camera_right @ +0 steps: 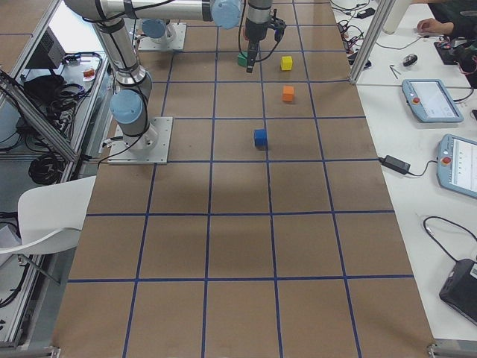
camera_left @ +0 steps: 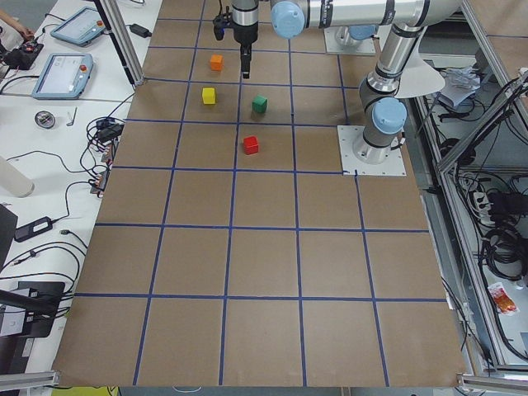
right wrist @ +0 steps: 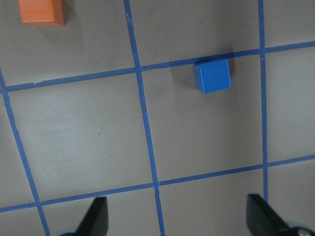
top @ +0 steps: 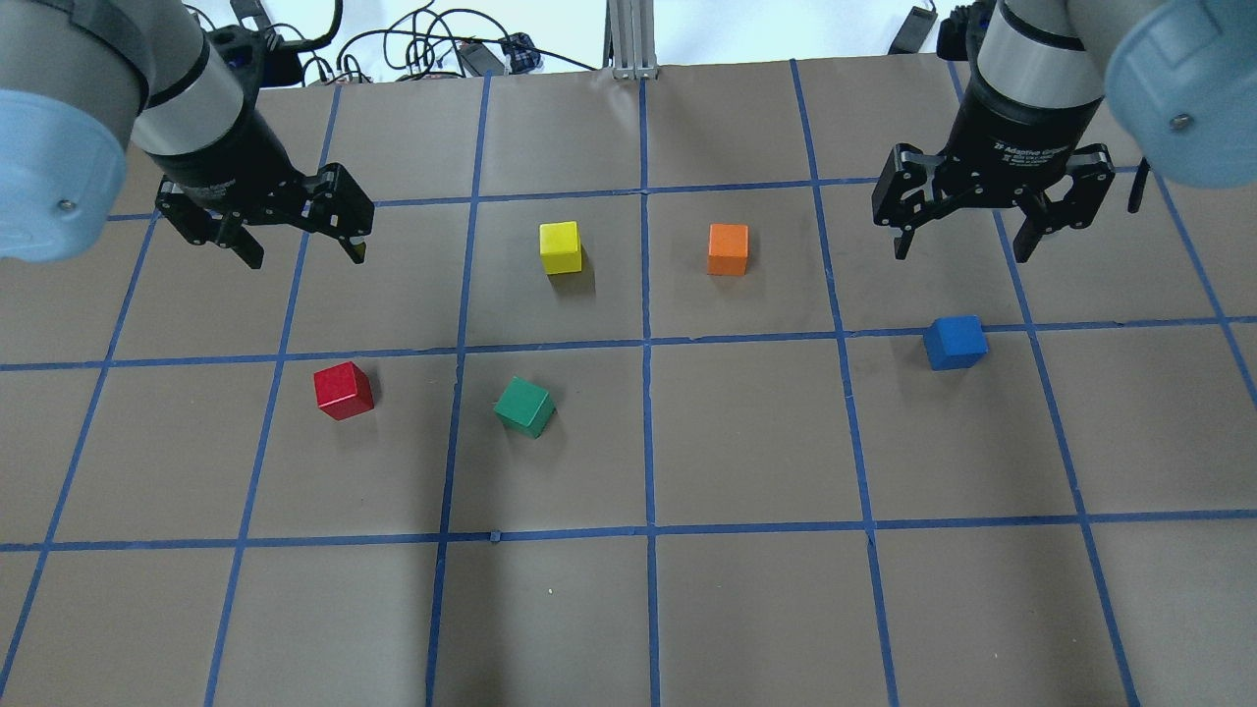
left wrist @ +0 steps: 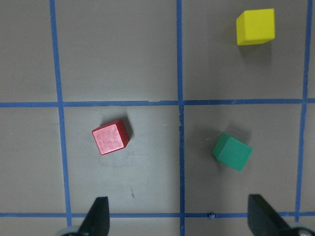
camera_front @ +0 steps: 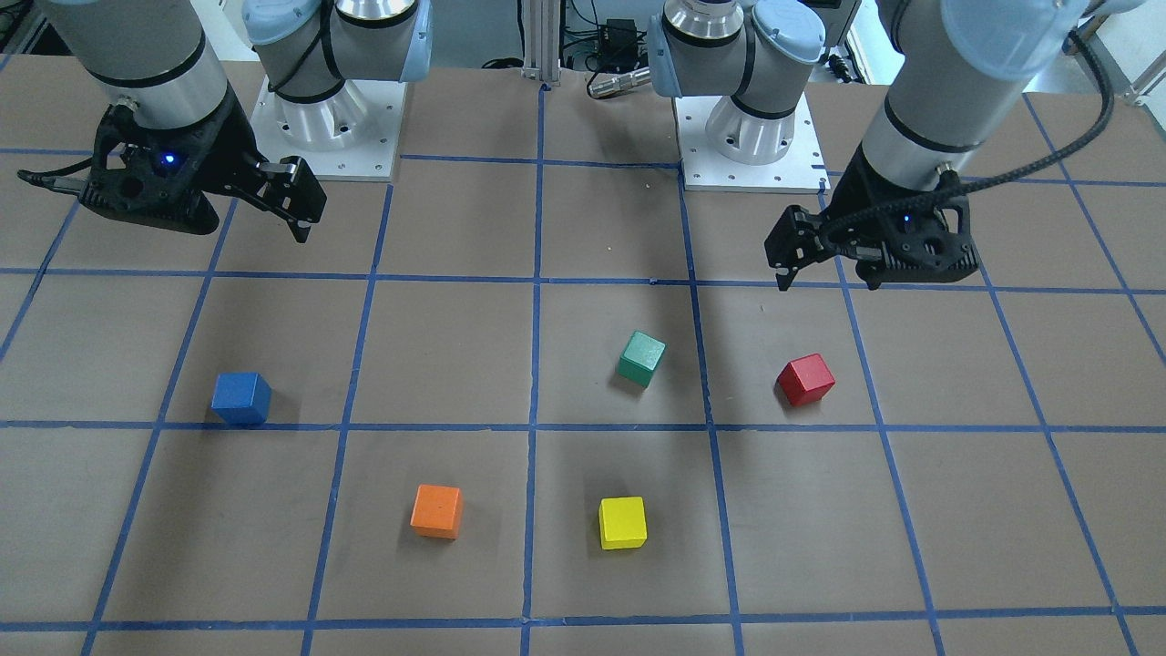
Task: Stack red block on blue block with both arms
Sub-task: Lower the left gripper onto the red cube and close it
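Observation:
The red block [top: 343, 390] lies on the brown table, on my left side; it also shows in the front view [camera_front: 805, 379] and the left wrist view [left wrist: 111, 136]. My left gripper [top: 306, 257] hangs open and empty above the table, beside the red block and apart from it. The blue block [top: 955, 342] lies on my right side, and shows in the front view [camera_front: 241, 398] and the right wrist view [right wrist: 212, 75]. My right gripper [top: 962, 252] hangs open and empty above the table, just short of the blue block.
A green block [top: 523, 407] lies right of the red one. A yellow block [top: 560, 246] and an orange block [top: 728, 249] lie farther out near the middle. Blue tape lines grid the table [top: 746, 609]. The arm bases [camera_front: 749, 137] stand at the robot's edge.

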